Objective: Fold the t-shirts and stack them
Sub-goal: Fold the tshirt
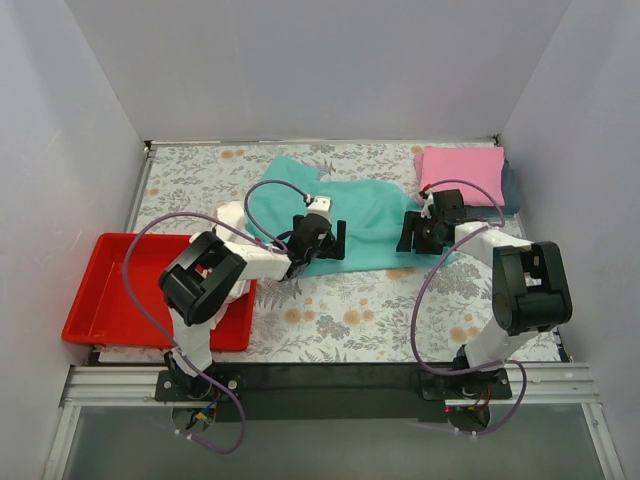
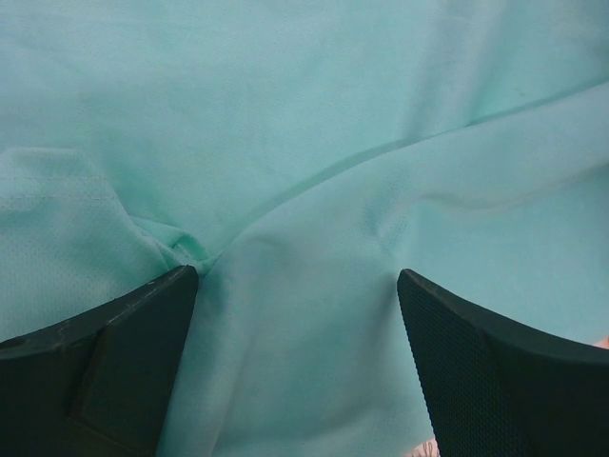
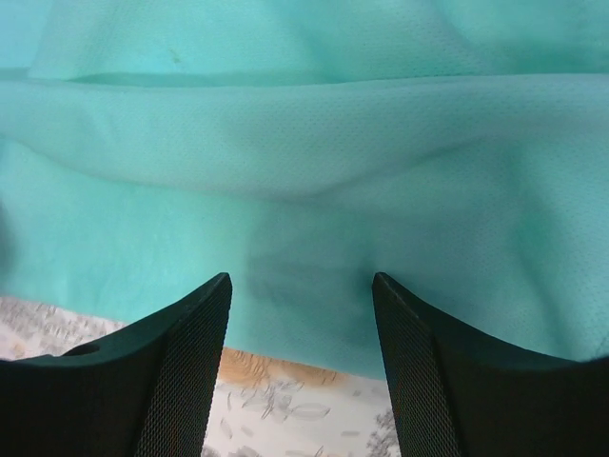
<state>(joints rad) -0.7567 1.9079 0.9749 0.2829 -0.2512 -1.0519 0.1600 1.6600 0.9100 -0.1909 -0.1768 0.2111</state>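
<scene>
From the top view, the pink t-shirt sits folded at the far right corner of the table, lying on a dark blue-grey shirt, so I reckon that's the stack begun. The teal t-shirt is mid-table, spread out and rumpled, not folded yet. Something white shows by my left arm near the red tray; I can't tell if it's a shirt. Left gripper and right gripper both hang over the teal's near edge. In the left wrist view the jaws stand wide apart over a creased teal fold, gripping nothing. In the right wrist view the jaws are apart too, right at the hem, with flowered tablecloth showing below. So I judge roughly half remains.
</scene>
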